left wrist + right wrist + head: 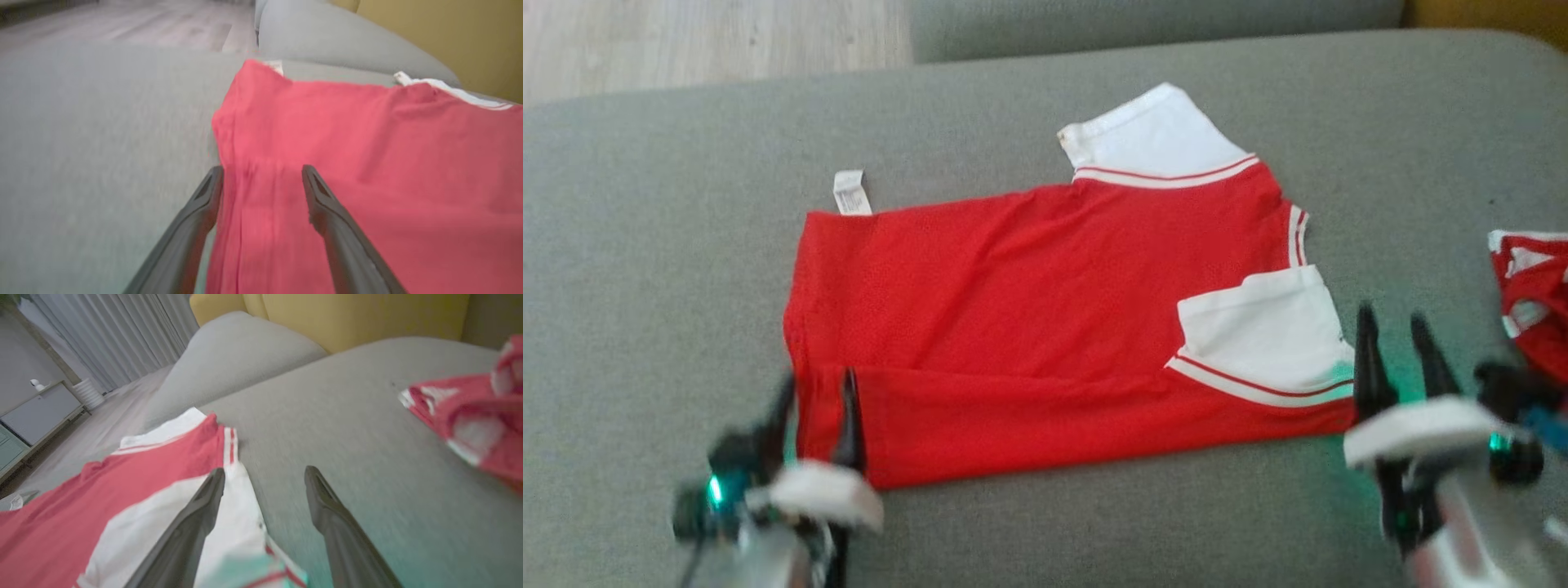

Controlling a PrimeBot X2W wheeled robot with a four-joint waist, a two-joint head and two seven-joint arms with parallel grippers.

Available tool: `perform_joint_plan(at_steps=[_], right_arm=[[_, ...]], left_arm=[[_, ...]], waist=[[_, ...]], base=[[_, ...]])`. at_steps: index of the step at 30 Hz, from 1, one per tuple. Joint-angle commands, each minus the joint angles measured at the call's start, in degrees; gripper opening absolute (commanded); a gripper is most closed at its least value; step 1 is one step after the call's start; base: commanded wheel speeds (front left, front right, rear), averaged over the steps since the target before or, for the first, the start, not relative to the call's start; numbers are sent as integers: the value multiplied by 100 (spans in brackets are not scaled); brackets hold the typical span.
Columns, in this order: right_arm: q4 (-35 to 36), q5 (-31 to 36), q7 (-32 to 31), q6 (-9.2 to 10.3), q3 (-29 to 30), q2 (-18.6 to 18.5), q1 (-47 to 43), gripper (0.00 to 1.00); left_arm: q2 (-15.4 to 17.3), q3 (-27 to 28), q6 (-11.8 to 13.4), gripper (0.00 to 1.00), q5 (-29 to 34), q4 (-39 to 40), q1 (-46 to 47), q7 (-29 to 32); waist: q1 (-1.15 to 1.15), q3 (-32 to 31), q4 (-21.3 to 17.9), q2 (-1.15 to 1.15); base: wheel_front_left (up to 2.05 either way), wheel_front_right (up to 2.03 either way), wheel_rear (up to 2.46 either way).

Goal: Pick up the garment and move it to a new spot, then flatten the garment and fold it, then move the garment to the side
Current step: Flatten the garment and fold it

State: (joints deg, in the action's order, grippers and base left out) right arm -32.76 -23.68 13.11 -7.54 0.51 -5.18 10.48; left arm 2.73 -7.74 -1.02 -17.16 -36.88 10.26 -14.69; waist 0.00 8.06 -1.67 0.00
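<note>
The shirt (1045, 327) is laid flat on the grey sofa (645, 245), its long axis running left to right across the head view, hem to the left and white sleeves to the right. The left gripper (818, 384) is placed at the near hem corner, fingers spread, one over bare sofa and one over red cloth. The right gripper (1392, 320) is set at the near sleeve end, fingers likewise spread, one over the white sleeve and one over the sofa. Nothing is pinched by either; contact with the cloth cannot be told. Each end of the far edge is thus best served by its own arm, and a fold toward the robot is judged likely. A second garment (1535, 294) is seen well apart, further right.
</note>
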Motion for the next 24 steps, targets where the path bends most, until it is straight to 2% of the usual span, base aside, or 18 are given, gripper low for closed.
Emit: perform_joint_plan(at_steps=[1, 3, 8, 13, 17, 23, 24], right_arm=[[272, 146, 14, 5, -156, -104, 477, 100], [360, 281, -76, 5, -235, -142, 792, 100], [452, 454, -312, 5, -536, -187, 1545, 100], [351, 486, -367, 5, -871, -199, 2072, 100], [193, 446, -279, 5, -1047, -210, 2288, 100], [-49, 344, -134, 5, -1168, -260, 2427, 100], [-83, 330, -124, 5, -1177, -277, 2464, 100]], left_arm=[[275, 105, -6, 100, 157, 236, 649, -27], [501, 61, -117, 100, 235, 189, 1163, 173], [985, -108, -468, 100, 199, -153, 2416, 1269], [1281, -276, -621, 100, -111, -568, 3202, 1996], [1415, -510, -643, 100, -439, -764, 3473, 2180], [1552, -942, -645, 100, -832, -836, 3528, 2056], [1567, -997, -646, 97, -881, -853, 3539, 2021]], waist=[[0, 265, 22, 0], [0, 421, 35, 0], [0, 818, 24, 0], [0, 1156, -24, 0], [0, 1312, -50, 0], [0, 1417, -41, 0], [0, 1430, -33, 0]], base=[[0, 0, 0], [0, 0, 0], [0, 0, 0], [0, 0, 0], [0, 0, 0], [0, 0, 0], [0, 0, 0]])
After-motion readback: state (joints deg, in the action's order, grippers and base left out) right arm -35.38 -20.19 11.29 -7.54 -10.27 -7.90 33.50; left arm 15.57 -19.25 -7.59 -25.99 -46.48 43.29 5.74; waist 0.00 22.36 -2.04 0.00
